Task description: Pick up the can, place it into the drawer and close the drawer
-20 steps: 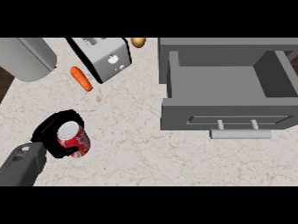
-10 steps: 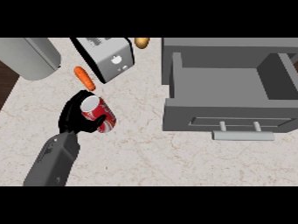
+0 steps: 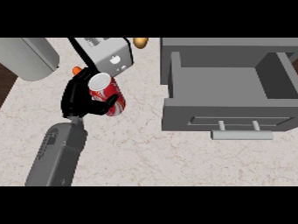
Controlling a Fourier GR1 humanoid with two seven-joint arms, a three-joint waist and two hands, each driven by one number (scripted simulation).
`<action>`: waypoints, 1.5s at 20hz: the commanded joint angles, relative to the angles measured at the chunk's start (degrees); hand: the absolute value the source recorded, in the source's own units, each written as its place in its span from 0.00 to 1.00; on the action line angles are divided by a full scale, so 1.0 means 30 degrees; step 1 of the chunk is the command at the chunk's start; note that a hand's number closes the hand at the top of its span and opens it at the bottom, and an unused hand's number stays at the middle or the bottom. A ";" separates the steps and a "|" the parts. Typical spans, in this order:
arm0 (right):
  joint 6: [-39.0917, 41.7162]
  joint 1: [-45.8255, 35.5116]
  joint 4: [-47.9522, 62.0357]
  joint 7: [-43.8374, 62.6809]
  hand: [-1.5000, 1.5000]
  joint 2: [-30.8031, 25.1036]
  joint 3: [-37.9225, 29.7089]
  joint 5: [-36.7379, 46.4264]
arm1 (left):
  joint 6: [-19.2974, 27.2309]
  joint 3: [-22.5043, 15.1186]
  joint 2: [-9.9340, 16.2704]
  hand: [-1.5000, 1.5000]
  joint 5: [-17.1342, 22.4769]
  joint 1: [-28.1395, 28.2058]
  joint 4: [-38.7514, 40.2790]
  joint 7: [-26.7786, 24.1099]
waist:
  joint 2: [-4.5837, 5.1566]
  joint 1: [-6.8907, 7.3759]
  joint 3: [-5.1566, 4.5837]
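Observation:
A red can with a white top (image 3: 107, 93) is tilted and held above the counter (image 3: 164, 157), left of centre in the head view. My left hand (image 3: 79, 93) is shut on it, fingers curled round its side, with the grey forearm coming in from the lower left. The grey drawer (image 3: 177, 83) stands pulled open at the right, its inside bare, its front panel and bar handle (image 3: 242, 134) facing me. The can is left of the drawer's left wall, apart from it. My right hand does not show.
A silver toaster (image 3: 110, 54) stands just behind the can. An orange carrot (image 3: 77, 69) peeks out behind my hand. A large grey rounded appliance (image 3: 23, 57) fills the far left corner. A small brown item (image 3: 140, 42) lies by the toaster.
My left hand has carried the can away from me and to the right, from the counter's left front toward the toaster and drawer. The carrot is now mostly hidden behind the hand.

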 commanded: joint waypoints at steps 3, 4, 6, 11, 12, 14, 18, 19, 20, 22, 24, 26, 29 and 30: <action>-0.0219 0.1138 -0.0622 -0.0736 0.00 0.0198 0.0255 -0.0286 | 0.2974 -0.1611 -0.0128 1.00 -0.0311 -0.0331 -0.4890 0.4171 | 0.0075 -0.0210 -0.0011; -0.0297 0.0246 -0.1164 0.0798 0.00 0.0200 0.0080 -0.0649 | 0.2623 -0.1359 0.0119 1.00 -0.0362 -0.0720 -0.4913 0.4320 | 0.0118 -0.0167 -0.0021; -0.0313 -0.0639 0.0218 0.0254 0.00 -0.0145 0.0465 0.0515 | 0.4634 -0.2872 -0.0128 1.00 -0.0093 -0.1753 -0.5474 0.5261 | 0.0130 -0.0183 -0.0015; -0.0624 -0.0464 -0.0568 0.0756 0.00 -0.0042 0.0316 0.0103 | 0.6535 -0.4007 -0.0128 1.00 -0.1042 -0.2912 -0.6072 0.5938 | 0.0141 -0.0306 -0.0019; -0.0606 -0.0065 -0.0699 0.0386 0.00 0.0198 0.0672 0.0093 | 0.7922 -0.5487 -0.0129 1.00 -0.0663 -0.3737 -0.4755 0.5341 | 0.0158 -0.0509 -0.0018; -0.0090 0.0134 -0.0087 -0.0029 0.00 0.0200 0.0370 0.0169 | 0.6925 -0.3999 -0.0130 1.00 -0.1167 -0.4289 -0.6130 0.7652 | 0.0136 -0.0316 -0.0015; -0.0516 -0.0573 -0.0029 0.0048 0.00 0.0194 0.0916 0.0655 | 0.8846 -0.5380 -0.0131 1.00 -0.0812 -0.6195 -0.4031 0.6818 | 0.0180 -0.0422 -0.0017; -0.0384 -0.1067 0.0118 0.0396 0.00 0.0099 0.0830 0.0814 | 0.8822 -0.4430 -0.0131 1.00 -0.0785 -0.7927 -0.3184 0.7423 | 0.0202 -0.0436 -0.0016; -0.0823 -0.1197 0.0434 0.0993 0.00 -0.0608 0.0178 -0.0251 | 0.8832 -0.4271 -0.0131 1.00 -0.0895 -0.8387 -0.3134 0.7930 | 0.0188 -0.0419 -0.0017; -0.1181 -0.0290 -0.0436 -0.0211 0.00 0.0194 0.1865 0.1362 | 0.9037 -0.4048 -0.0132 1.00 -0.1051 -0.9038 -0.2914 0.8570 | 0.0168 -0.0405 -0.0013; -0.1354 -0.0458 -0.1068 0.0591 0.00 0.0198 0.1701 0.0550 | 0.9830 -0.4972 -0.0132 1.00 0.0227 -0.9758 -0.0713 0.6484 | 0.0224 -0.0614 -0.0021; 0.0307 -0.0470 0.1314 -0.0157 0.00 -0.0702 -0.0168 -0.0486 | 1.0153 -0.5489 -0.0132 1.00 0.0328 -0.9872 -0.1140 0.6995 | 0.0181 -0.0543 -0.0012; -0.0247 -0.1189 0.1261 0.0244 0.00 -0.0247 0.0518 0.0570 | 1.0191 -0.5372 -0.0129 1.00 0.0664 -1.1178 0.1074 0.5983 | 0.0233 -0.0571 -0.0013; -0.0175 -0.0702 0.0491 -0.0034 0.00 0.0190 0.0962 0.0910 | 1.0969 -0.5778 -0.0129 1.00 0.1349 -1.1958 0.1502 0.5943 | 0.0234 -0.0698 -0.0013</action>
